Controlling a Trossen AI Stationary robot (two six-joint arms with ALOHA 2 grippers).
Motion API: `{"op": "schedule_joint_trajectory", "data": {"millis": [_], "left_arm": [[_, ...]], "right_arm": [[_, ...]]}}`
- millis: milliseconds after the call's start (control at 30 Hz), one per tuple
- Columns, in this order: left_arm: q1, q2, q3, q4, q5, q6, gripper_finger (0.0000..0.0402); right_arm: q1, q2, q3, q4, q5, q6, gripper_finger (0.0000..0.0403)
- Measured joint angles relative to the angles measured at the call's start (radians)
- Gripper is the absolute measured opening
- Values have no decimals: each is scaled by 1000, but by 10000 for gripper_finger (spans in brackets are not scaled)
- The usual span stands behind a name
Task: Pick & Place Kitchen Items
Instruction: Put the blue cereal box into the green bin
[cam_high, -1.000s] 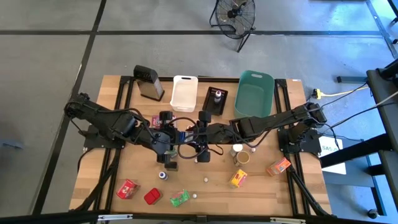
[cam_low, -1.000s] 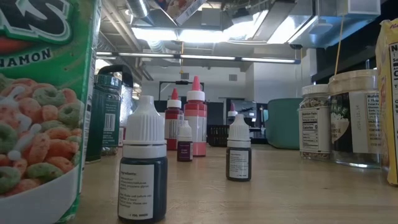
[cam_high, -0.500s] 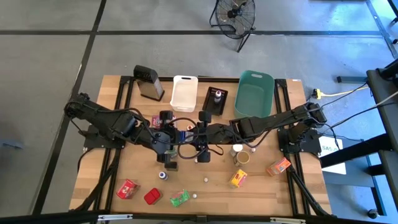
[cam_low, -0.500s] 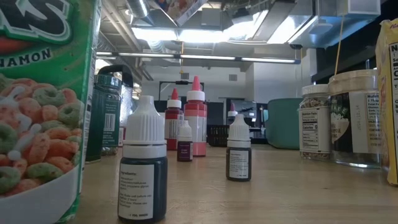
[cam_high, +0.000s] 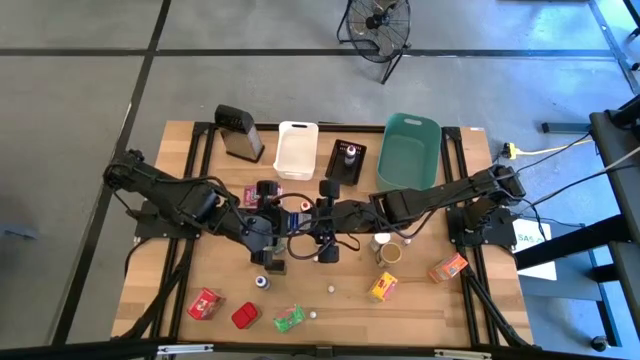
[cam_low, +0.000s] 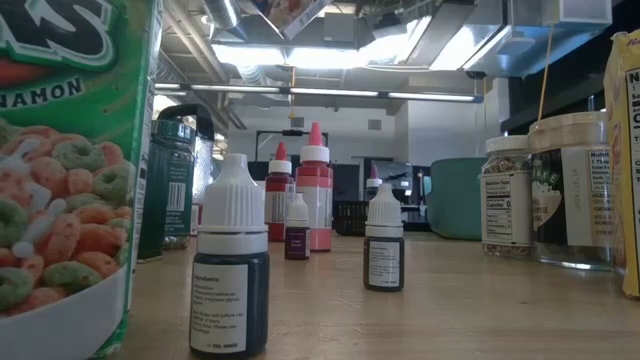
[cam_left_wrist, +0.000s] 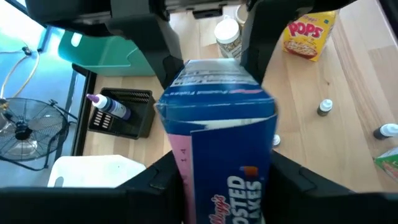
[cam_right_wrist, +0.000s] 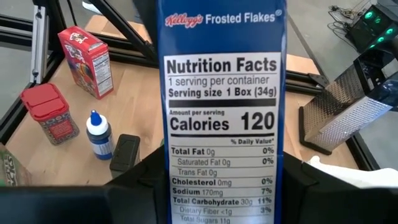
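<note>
A blue Frosted Flakes box (cam_high: 297, 212) sits between my two grippers over the middle of the table. My left gripper (cam_high: 283, 213) is opening to let go of its left end and my right gripper (cam_high: 312, 215) is shut on its right end. The box fills the left wrist view (cam_left_wrist: 217, 124), with the left gripper (cam_left_wrist: 217, 183) around it. In the right wrist view its nutrition panel (cam_right_wrist: 221, 112) faces the camera, inside the right gripper (cam_right_wrist: 221, 190). Neither gripper shows in the low view. My left gripper is letting go of the box's left end (cam_left_wrist: 186, 180) between its two fingers (cam_left_wrist: 158, 183), coming level from the table's left, along the box's length. My right gripper pinches the opposite end (cam_right_wrist: 180, 186) between its fingers (cam_right_wrist: 134, 183), level from the table's right. The box spans the two grippers lengthwise.
Near edge: red packet (cam_high: 205, 303), red jar (cam_high: 244, 316), green packet (cam_high: 289, 319), yellow packet (cam_high: 383, 287), orange packet (cam_high: 447, 268), small bottles (cam_high: 261, 283). Two jars (cam_high: 385, 247) stand right of centre. Far edge: grater (cam_high: 238, 133), white bin (cam_high: 296, 149), black bin (cam_high: 347, 160), teal bin (cam_high: 408, 150).
</note>
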Motion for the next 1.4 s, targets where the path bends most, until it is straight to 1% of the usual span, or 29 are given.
{"op": "schedule_joint_trajectory", "data": {"millis": [200, 367, 433, 500, 567, 667, 800, 900, 967, 1100, 1267, 1400], "left_arm": [[-16, 0, 0, 5, -29, 0, 210], [-34, -8, 0, 5, -43, 33, 227], [-43, -23, 0, 5, -47, 37, 228], [-55, -37, 0, 6, -62, 37, 227], [-69, -55, 0, 6, -82, 32, 226], [-95, -88, 0, 7, -79, 31, 228], [-116, -123, 0, 4, -86, 24, 227], [-127, -145, 0, 3, -88, -6, 225], [-132, -153, 0, 1, -84, -8, 226], [-132, -160, 0, 0, -82, -9, 228], [-116, -159, -30, 0, -123, 28, 224], [-94, -163, -57, -2, -149, 61, 224]], "right_arm": [[0, 0, 0, -1, 4, 0, 177], [0, 0, 0, -7, 4, 0, 177], [3, 0, 9, -39, 9, 6, 177], [12, 0, 33, -97, 43, 34, 176], [27, -1, 64, -169, 101, 63, 176], [50, -1, 108, -288, 201, 110, 176], [78, -3, 138, -366, 252, 148, 176], [95, -3, 175, -459, 296, 219, 176], [101, -3, 195, -519, 344, 265, 176], [118, -4, 274, -668, 406, 350, 176], [152, -4, 355, -713, 402, 365, 176], [197, -4, 398, -705, 451, 310, 176]]}}
